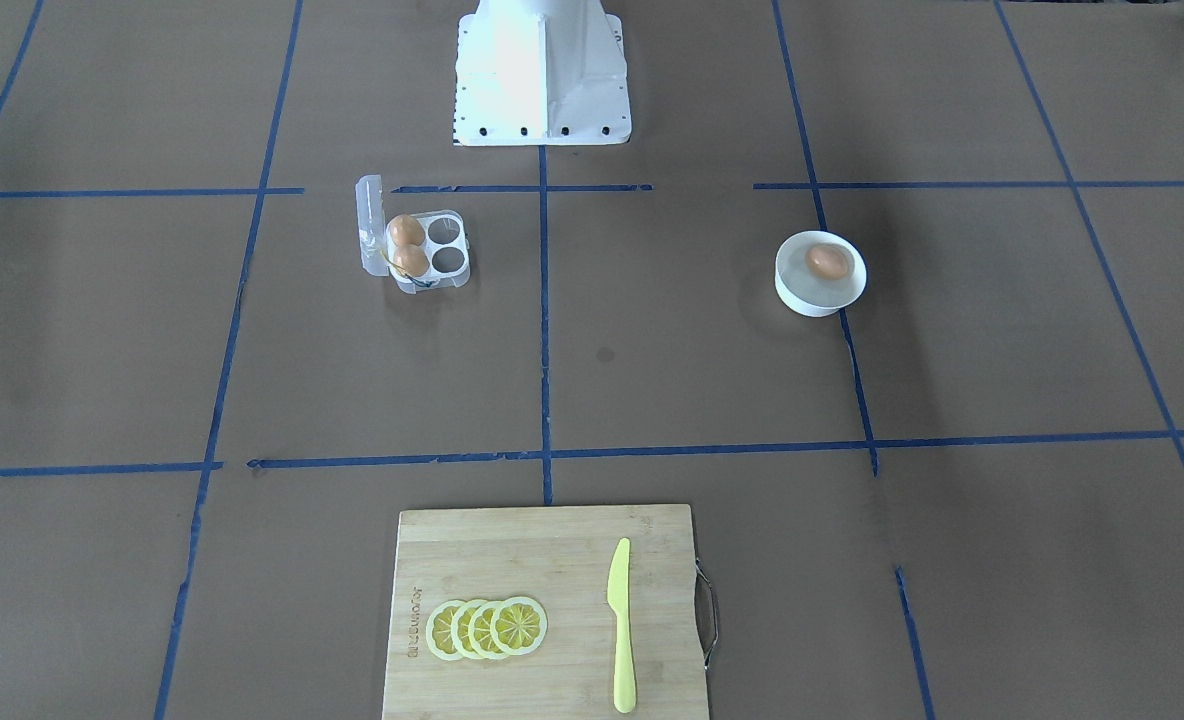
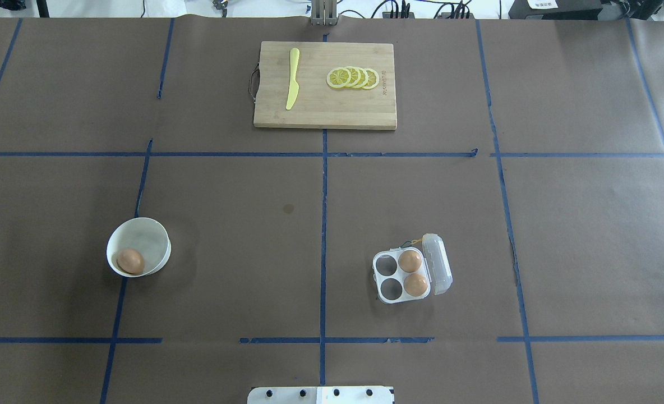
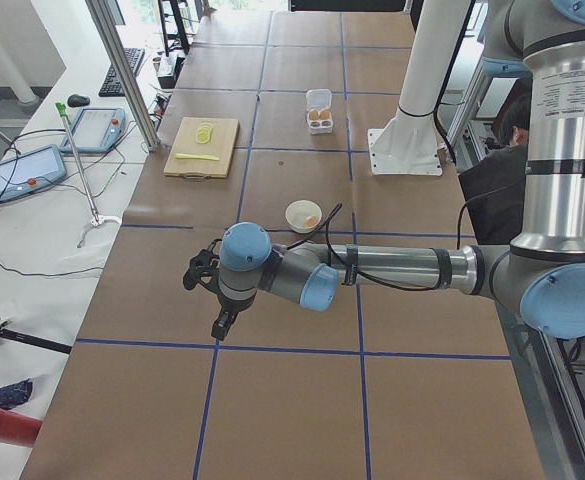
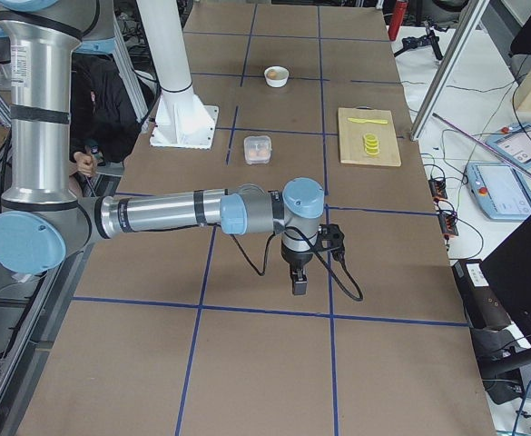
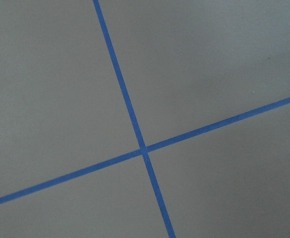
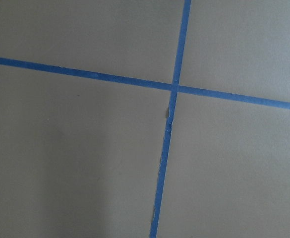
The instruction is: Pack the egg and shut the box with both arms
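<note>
egg (image 2: 130,261) lay in bowl (image 2: 147,238) at left, box (image 2: 388,275) open at right | left tool (image 3: 222,327), right tool (image 4: 299,286): opening could not be told | risk: smooth egg could slip from a shallow pinch and crack

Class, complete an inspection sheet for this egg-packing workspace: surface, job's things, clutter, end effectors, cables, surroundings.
Surface: brown paper table with blue tape grid.
Job's things: egg in white bowl; box open, two eggs in cups beside its lid, two cups empty.
Clutter: cutting board bearing yellow knife and lemon slices.
End effectors: left end effector and right end effector over bare table; open or shut, cannot tell.
Cables: black cable loops below right wrist.
Surroundings: white pedestal; teach pendant on side bench.
</note>
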Controlling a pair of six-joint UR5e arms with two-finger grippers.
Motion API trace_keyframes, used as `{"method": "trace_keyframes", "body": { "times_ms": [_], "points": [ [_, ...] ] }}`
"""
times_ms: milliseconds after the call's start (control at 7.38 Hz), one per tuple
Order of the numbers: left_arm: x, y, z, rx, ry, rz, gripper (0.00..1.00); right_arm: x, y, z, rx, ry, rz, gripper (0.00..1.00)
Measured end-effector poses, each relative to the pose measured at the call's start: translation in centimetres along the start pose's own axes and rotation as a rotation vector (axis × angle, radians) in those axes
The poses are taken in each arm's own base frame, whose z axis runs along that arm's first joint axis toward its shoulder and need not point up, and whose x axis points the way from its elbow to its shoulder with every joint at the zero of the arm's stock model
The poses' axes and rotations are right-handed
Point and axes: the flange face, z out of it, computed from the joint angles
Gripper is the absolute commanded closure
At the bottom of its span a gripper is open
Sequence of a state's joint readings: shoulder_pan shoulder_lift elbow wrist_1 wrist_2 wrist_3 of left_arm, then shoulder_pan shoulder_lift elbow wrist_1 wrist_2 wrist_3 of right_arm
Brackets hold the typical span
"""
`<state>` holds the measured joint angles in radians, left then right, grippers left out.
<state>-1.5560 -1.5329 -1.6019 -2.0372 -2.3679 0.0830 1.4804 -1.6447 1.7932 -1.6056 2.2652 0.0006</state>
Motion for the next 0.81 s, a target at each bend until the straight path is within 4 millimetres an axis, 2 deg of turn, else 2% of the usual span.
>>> {"method": "trace_keyframes", "body": {
  "times_ms": [271, 542, 677, 813],
  "points": [
    [0.6, -1.8, -0.7, 0.139, -0.012, 0.143, 0.0, -0.5, -1.0, -0.6, 0.035, 0.0, -0.028, 0.0],
    [1.8, -5.1, -1.6, 0.236, -0.011, 0.248, 0.0, -0.4, -1.3, -0.4, 0.053, -0.003, -0.044, 0.0],
    [2.6, -6.1, -1.6, 0.255, -0.003, 0.274, 0.0, -0.4, -1.3, -0.4, 0.057, -0.004, -0.048, 0.0],
    [4.3, -6.8, -0.9, 0.271, 0.027, 0.291, 0.0, -0.3, -1.3, -0.3, 0.058, -0.005, -0.047, 0.0]
  ]
}}
